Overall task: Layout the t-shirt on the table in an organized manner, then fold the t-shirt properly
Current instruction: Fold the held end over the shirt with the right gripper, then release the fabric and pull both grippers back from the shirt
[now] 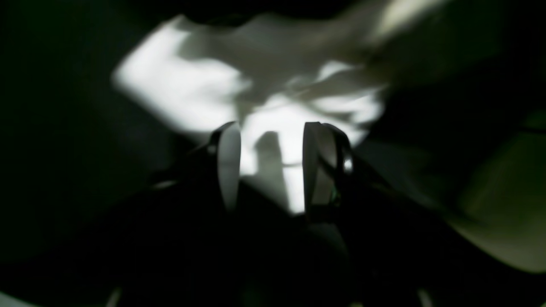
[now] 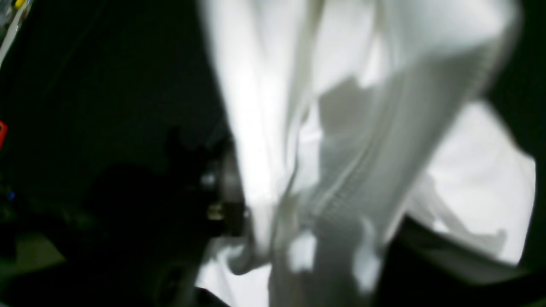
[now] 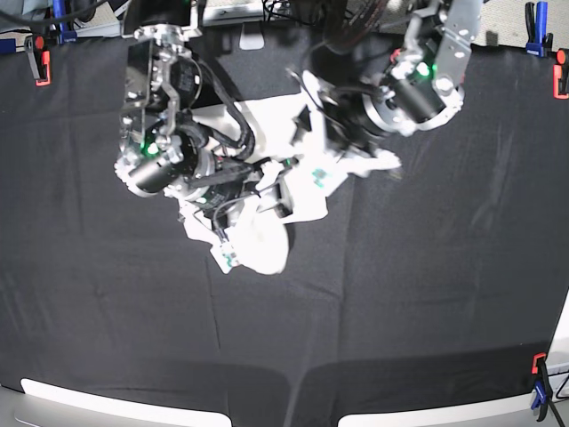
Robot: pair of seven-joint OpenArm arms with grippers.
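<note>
White t-shirt [image 3: 262,240] bunched over black-clothed table [image 3: 427,267]. Left gripper [image 1: 271,128] jaws apart above it; right gripper [image 3: 267,182] buried in cloth, state unclear.

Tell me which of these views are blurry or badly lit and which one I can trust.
Left wrist view: dark, motion-blurred, the t-shirt overexposed beyond the open left gripper. Right wrist view: white cloth fills much of the frame, smeared and glaring. Base view: sharpest and evenly lit, showing the table, though both arms hide much of the shirt.
</note>
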